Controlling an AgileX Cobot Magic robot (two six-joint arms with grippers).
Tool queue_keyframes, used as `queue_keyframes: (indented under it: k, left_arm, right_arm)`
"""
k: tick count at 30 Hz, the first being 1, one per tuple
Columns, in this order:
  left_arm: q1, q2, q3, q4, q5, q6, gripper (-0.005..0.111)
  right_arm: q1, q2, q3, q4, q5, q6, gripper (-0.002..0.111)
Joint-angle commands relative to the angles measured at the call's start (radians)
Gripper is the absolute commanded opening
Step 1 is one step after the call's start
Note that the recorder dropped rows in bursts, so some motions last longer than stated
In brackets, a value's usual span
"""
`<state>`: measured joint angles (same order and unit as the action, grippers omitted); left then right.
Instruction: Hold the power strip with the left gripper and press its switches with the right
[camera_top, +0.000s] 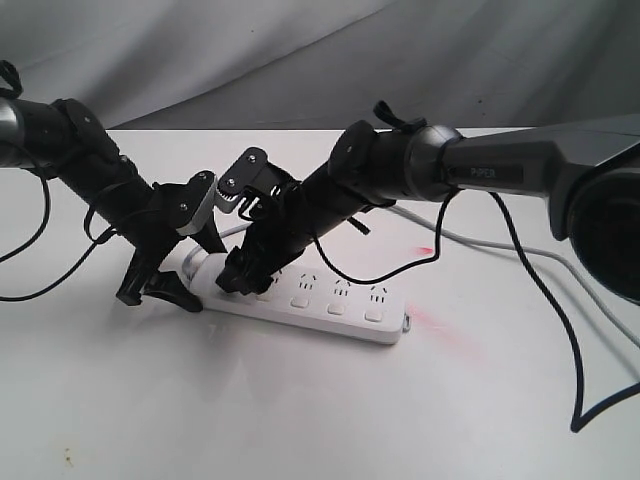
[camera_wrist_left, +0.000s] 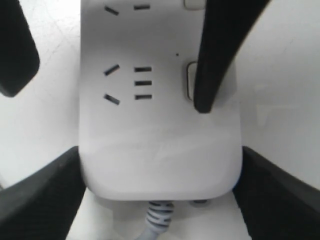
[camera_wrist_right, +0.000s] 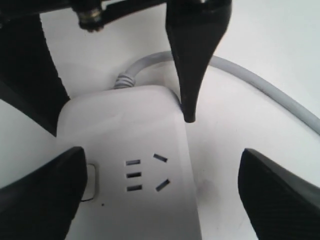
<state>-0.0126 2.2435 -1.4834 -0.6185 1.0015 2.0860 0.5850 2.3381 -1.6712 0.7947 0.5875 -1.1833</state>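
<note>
**Left end effector clamped on strip end; right end effector spread, one finger on the end switch**

1. Left end effector (camera_top: 165, 290): I find it pinching the power strip (camera_top: 330, 305) at its rounded end. In the left wrist view the two black fingers sit against the strip's opposite long sides, with the body filling the gap between them. The grey cord (camera_wrist_left: 159, 217) leaves the strip between those fingers.

2. Right end effector (camera_top: 248, 280): I find it spread wide and gripping nothing. In the right wrist view one finger lies over the strip, and the other stands clear of the strip's far edge, above the bare worktop (camera_top: 300, 420). The pressing finger (camera_wrist_left: 215, 60) comes down with its tip on the end switch (camera_wrist_left: 189, 80), the one closest to the left end effector. I cannot tell whether that switch is pushed in.

3. Remaining switches (camera_top: 336, 307): they run along the strip on the side of the right end effector away from the left one, uncovered.

4. Arm poses: the left arm slopes down to the worktop with its wrist bent steeply. The right arm, lettered PIPER, reaches across the middle and angles down, so the two end effectors stand just beside each other.

5. The strip lies flat on the worktop, sockets (camera_wrist_right: 134, 175) facing up.
</note>
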Motion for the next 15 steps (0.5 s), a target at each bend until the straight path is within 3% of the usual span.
queue_keyframes:
  k: [1,15]
  left_arm:
    - [-0.003,0.005,0.001,0.024,0.023,0.002,0.032]
    - [-0.003,0.005,0.001,0.024,0.023,0.002,0.032]
  right_arm:
    - [-0.005,0.044,0.012,-0.126,-0.027,0.030,0.076]
    - [-0.005,-0.079,0.011,-0.120,-0.007,0.041,0.076]
